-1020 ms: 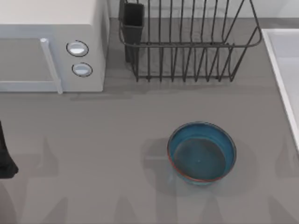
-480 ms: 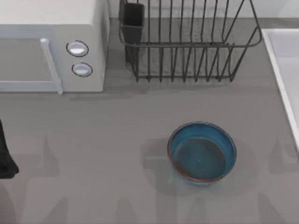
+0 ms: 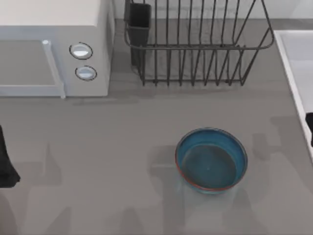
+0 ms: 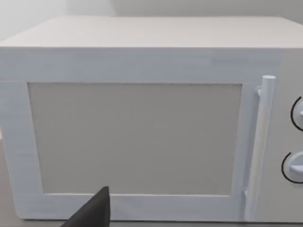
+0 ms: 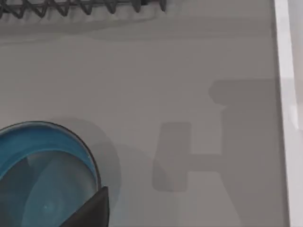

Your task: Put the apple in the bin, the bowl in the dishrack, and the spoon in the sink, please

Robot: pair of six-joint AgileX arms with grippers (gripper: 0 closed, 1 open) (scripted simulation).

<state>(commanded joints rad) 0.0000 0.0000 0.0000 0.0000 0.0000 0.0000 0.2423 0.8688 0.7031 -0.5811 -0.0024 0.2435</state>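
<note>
The bowl [image 3: 211,160] is seen upright on the table [image 3: 122,147], in front of the dishrack [image 3: 195,44] and left of the sink [image 3: 298,63]. The right arm [image 3: 309,128] is glimpsed at the right edge, the left arm [image 3: 6,164] at the left edge facing the microwave [image 4: 142,118]; finger state cannot be told for either.

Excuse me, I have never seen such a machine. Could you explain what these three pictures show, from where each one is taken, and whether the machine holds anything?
This is a simulated robot with two arms at a grey table. One picture looks down from above. The other two come from small cameras on each arm's wrist.

On the table stand a blue bowl, a white microwave, a dark wire dishrack, and at the right edge a pale sink.

The left wrist camera faces the microwave door. The right wrist camera looks down at the bowl and the sink's rim.

The left arm waits at the left edge, the right arm is at the right edge. Nothing appears to be held.
</note>
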